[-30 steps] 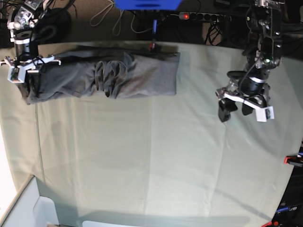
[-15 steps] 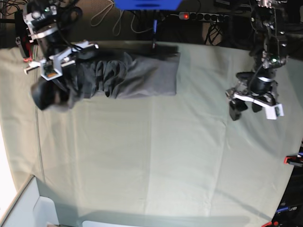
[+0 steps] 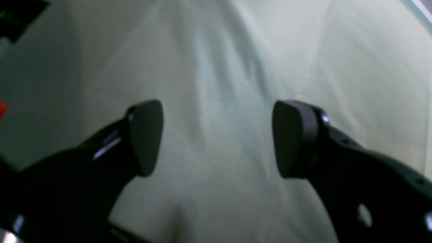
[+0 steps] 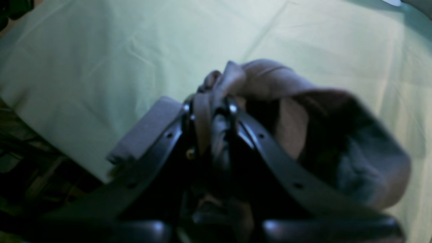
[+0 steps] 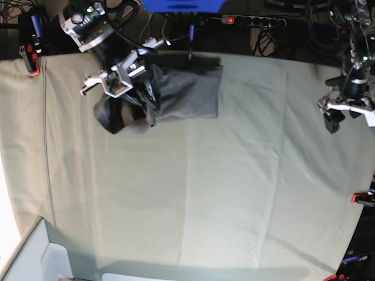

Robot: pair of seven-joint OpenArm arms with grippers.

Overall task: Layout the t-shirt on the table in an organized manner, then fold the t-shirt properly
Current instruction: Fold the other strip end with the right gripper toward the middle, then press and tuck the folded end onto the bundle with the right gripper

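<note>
The t-shirt (image 5: pixel 176 91) lies at the far edge of the counter (image 5: pixel 234 193), half bunched: one end is flat on the green cloth, the other is gathered up and hanging from my right claw (image 4: pixel 211 108). That claw is pressed together on a thick wad of the grey fabric, and in its wrist view several layers are squeezed between the jaws, with a loose loop billowing to one side. My left claw (image 3: pixel 216 135) is spread wide and holding nothing, hovering over bare cloth near the counter's other side, well apart from the shirt.

What worries me is the grip itself. I judge that I have a bundle rather than a single hem or sleeve, so if I carry it across as a fold, the layers may drop in a crumpled heap instead of lying flat. The wad could also slip out partway, since soft cotton slides easily. Only one claw is on the shirt, so nothing pins the flat end; a pull may drag the whole garment along, or off the far edge, which it already touches. The counter's creased cloth might ruck up beneath it too.
</note>
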